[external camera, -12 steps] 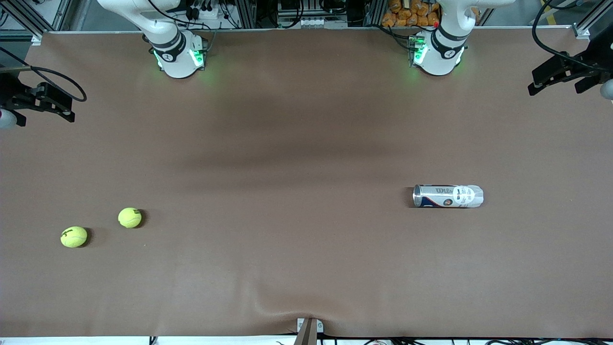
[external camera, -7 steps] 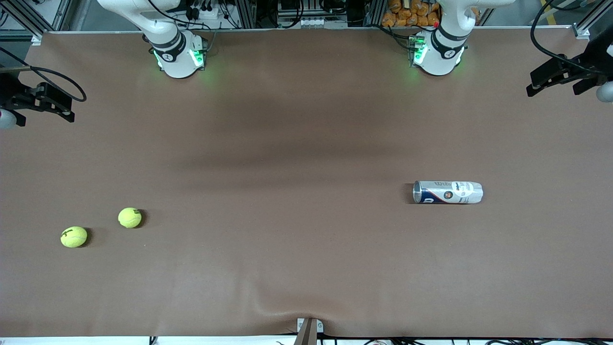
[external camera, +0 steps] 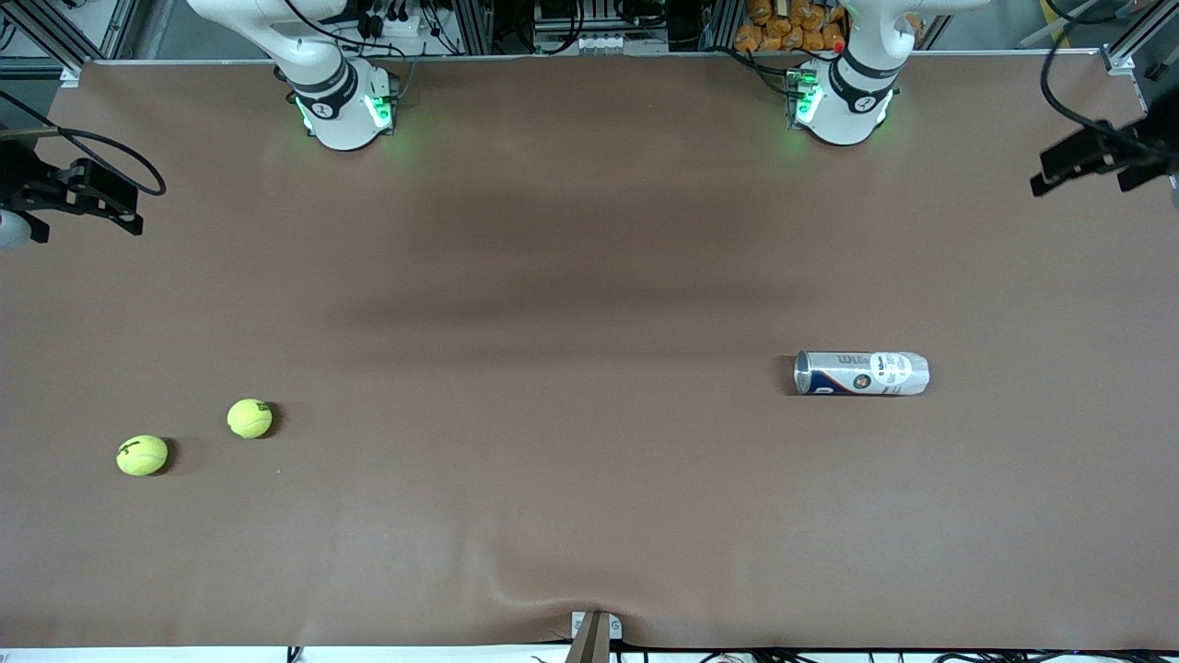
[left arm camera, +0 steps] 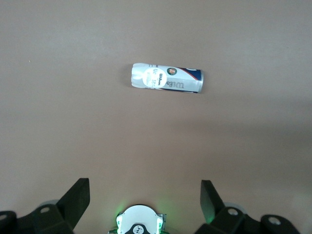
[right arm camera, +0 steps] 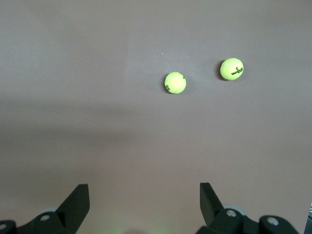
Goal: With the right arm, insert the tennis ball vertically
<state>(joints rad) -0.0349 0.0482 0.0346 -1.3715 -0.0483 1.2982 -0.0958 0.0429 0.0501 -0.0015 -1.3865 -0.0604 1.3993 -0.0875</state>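
Lying on its side toward the left arm's end: can (external camera: 861, 373), nothing touching it. Two balls, one (external camera: 250, 418) and another (external camera: 142, 455), sit near each other toward the right arm's end. Right gripper (right arm camera: 144, 202) high over the table, jaws spread, empty. Left gripper (left arm camera: 145, 201) likewise.

White arms (external camera: 336, 101) with black bands, green base lights, black cables.

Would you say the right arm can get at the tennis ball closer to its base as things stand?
Probably yes. The right gripper hangs open and empty over the right arm's end of the table, and bare brown mat lies around that tennis ball. The second ball sits apart, nearer the front camera.
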